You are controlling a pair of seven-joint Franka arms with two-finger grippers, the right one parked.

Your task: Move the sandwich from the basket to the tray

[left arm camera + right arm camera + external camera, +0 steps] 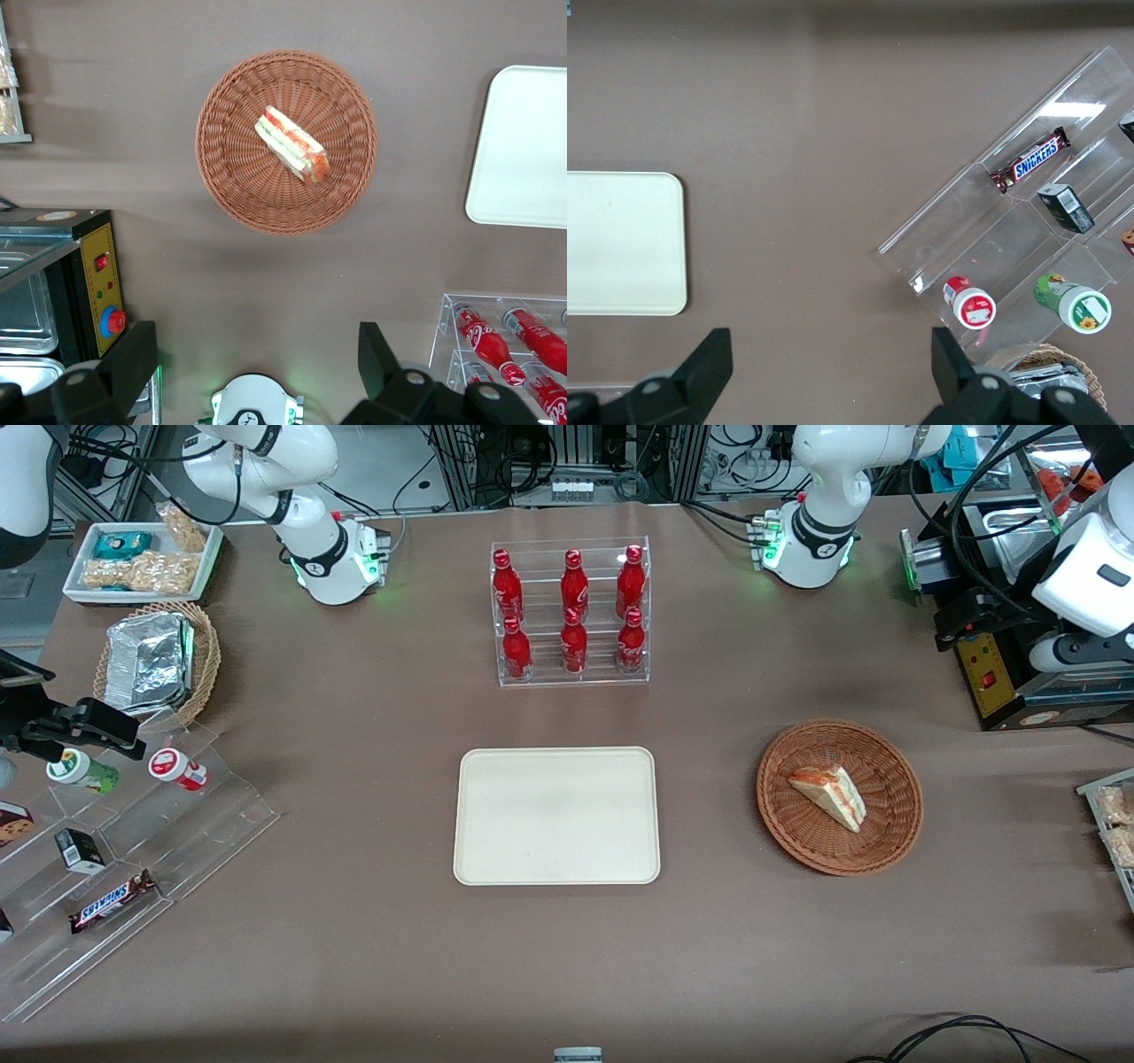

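Observation:
The sandwich (828, 795) (292, 145), a small wedge of white bread with red and green layers, lies in the round reddish-brown wicker basket (895, 834) (230, 168). Beside the basket, toward the parked arm's end of the table, lies the flat cream-white tray (496, 850) (523, 177) with nothing on it. My left gripper (970, 618) (257, 354) hangs high above the table, farther from the front camera than the basket and well apart from it. Its fingers (133, 359) stand wide open with nothing between them.
A clear rack of red bottles (572, 613) (509, 341) stands farther back than the tray. A black box with a yellow panel (997, 677) (99, 279) sits near the gripper. A paler basket of foil packs (205, 657) and a clear stepped snack stand (177, 824) lie toward the parked arm's end.

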